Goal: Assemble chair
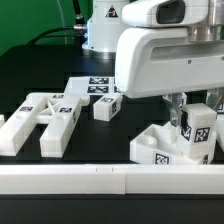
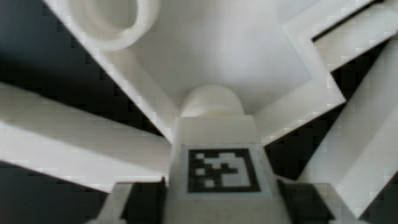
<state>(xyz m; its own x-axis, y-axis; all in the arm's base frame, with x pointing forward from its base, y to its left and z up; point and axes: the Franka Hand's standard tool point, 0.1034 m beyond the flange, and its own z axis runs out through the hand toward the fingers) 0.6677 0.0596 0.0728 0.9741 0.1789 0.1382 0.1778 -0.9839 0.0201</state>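
Note:
My gripper [image 1: 196,118] is at the exterior view's right, shut on a white chair leg [image 1: 197,133] that carries a square tag and stands upright. The leg's lower end is at a chunky white seat block [image 1: 152,147] on the table. In the wrist view the leg [image 2: 215,150] sits between my dark finger pads [image 2: 153,203]. Its rounded tip lies in a V-shaped corner of a white chair piece [image 2: 267,60]. I cannot tell whether the tip touches it. A round hole shows in the same white piece [image 2: 107,18].
A white crossed frame piece [image 1: 45,120] lies at the exterior view's left. A small tagged white block [image 1: 107,107] lies mid-table, with the marker board [image 1: 92,86] behind it. A white rail [image 1: 100,181] runs along the front edge.

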